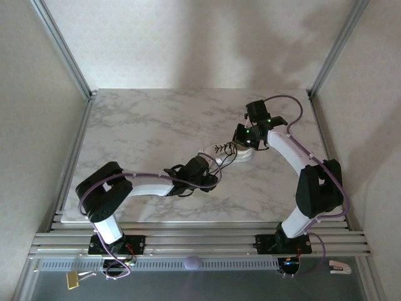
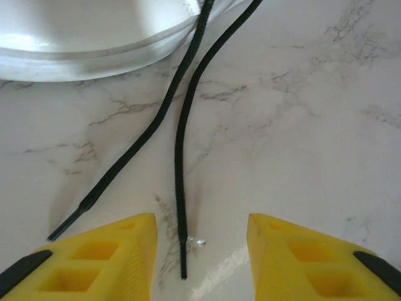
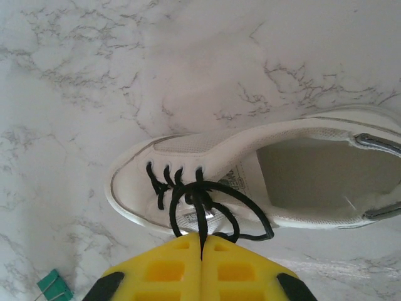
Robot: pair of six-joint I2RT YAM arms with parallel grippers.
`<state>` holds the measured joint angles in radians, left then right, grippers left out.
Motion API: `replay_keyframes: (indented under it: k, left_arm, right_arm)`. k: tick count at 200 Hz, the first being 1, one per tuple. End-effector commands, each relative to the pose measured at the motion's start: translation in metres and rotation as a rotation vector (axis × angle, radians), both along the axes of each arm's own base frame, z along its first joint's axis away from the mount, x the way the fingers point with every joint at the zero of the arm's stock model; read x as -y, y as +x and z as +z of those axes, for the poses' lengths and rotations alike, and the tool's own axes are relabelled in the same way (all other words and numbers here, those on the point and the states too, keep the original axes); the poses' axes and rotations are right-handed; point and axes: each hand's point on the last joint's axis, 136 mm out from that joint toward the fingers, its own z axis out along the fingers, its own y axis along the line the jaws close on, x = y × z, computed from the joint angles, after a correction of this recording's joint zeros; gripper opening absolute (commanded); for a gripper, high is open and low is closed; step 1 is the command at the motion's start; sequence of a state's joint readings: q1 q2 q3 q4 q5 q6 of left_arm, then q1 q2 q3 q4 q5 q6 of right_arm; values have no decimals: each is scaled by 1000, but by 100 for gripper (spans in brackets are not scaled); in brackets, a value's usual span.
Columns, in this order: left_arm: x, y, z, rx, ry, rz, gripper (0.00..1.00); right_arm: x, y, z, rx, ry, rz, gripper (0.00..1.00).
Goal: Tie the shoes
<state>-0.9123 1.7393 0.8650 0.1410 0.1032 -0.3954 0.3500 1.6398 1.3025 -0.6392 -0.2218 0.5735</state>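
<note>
Bow wasn't formed yet: right pincer (image 3: 202,243) pinched a lace (image 3: 201,216) at the sneaker (image 3: 207,147), left pincer (image 2: 199,221) sat open astride the free lace end (image 2: 180,188).

The left arm (image 1: 150,187) rises from its base at the near left, folds at the elbow and extends its forearm right toward the centre. The left gripper (image 1: 215,180) sits low, and its yellow fingers (image 2: 113,254) stand apart with a clear gap between them, gripping nothing.

The right arm (image 1: 291,150) bends at the right edge and reaches in toward the middle, with its wrist angled downward. The right gripper (image 3: 202,237) has its jaws pressed together, pinching a black lace (image 3: 202,216) at the fingertips.
</note>
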Motion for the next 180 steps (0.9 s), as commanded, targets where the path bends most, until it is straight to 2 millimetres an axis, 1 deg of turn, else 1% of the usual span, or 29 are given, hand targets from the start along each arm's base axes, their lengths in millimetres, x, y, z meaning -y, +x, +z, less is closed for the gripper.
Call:
replay_keyframes:
  k: [1, 30, 59, 99, 116, 130, 145, 161, 180]
  left_arm:
    - [2, 1, -7, 15, 83, 7, 43]
    - [3, 5, -13, 50, 165, 34, 42]
    - [-2, 12, -18, 82, 237, 75, 42]
    - [-4, 14, -27, 81, 284, 76, 40]
    - [0, 10, -31, 71, 278, 57, 35]
    - [4, 6, -32, 66, 276, 39, 32]
    - [7, 1, -34, 65, 281, 23, 26]
    - [8, -2, -35, 60, 281, 13, 16]
    - [10, -3, -28, 67, 258, 7, 6]
  right_arm:
    - [-3, -4, -7, -36, 29, 0, 0]
    - [-1, -6, -11, -42, 24, -2, 0]
    - [1, -7, -12, -41, 19, -3, 0]
    - [0, -8, -12, -37, 20, 3, 0]
    - [1, -8, -11, -34, 19, 4, 0]
    - [2, -9, -11, -34, 14, 4, 0]
    - [2, -9, -12, -34, 10, 3, 0]
    - [2, -9, -12, -34, 11, 4, 0]
    - [3, -9, -11, -31, 11, 1, 0]
